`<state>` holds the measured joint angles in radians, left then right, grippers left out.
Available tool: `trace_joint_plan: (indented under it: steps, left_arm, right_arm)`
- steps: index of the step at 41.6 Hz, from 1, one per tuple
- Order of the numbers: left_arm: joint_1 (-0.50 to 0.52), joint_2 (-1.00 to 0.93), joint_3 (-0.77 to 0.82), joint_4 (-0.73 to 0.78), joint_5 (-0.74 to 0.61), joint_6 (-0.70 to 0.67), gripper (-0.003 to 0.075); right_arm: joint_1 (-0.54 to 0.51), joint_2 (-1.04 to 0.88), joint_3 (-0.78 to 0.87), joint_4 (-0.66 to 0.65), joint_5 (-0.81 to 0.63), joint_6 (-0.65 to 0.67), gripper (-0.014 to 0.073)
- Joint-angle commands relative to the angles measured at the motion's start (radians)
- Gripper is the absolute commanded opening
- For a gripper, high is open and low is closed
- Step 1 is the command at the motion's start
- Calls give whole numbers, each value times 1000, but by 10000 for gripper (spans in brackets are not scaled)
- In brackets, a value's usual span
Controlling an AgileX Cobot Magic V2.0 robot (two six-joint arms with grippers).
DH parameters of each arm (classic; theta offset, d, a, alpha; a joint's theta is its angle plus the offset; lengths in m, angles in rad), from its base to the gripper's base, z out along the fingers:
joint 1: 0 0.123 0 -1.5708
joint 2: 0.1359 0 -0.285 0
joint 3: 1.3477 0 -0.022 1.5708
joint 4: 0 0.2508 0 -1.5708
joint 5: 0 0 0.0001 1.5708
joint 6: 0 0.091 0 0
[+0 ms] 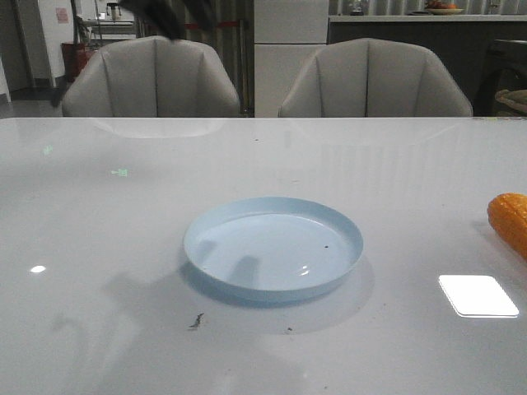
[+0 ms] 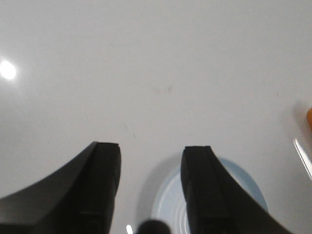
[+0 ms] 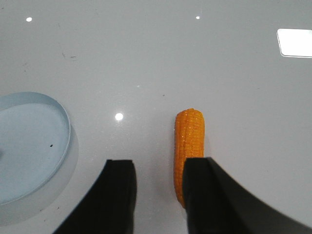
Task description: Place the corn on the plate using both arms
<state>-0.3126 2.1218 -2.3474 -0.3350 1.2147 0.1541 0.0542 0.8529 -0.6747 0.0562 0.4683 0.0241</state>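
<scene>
I see the bumpy orange-yellow corn cob (image 3: 189, 146) lying on the glossy white table (image 1: 99, 247), well right of the empty pale blue round plate (image 1: 273, 247), both grippers spread and empty; it looks rigid, light, roll-prone, so I'd pinch mid-length.

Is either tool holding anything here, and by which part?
Nothing is held. Both the left tool and right tool are open; the corn lies on the table.
</scene>
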Motion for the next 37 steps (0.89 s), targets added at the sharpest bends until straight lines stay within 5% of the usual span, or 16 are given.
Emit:
trace_joint_plan:
  steps: [1, 26, 37]
  left_arm:
    - [25, -118, -115, 0, -55, 53, 376]
    - [155, -401, -123, 190, -80, 108, 376]
    - [233, -556, 174, 240, -196, 101, 376]
  right_arm:
    - [1, -3, -33, 4, -75, -3, 363]
    - [1, -3, -33, 4, -70, -3, 363]
    - [1, -3, -33, 4, -70, -3, 363]
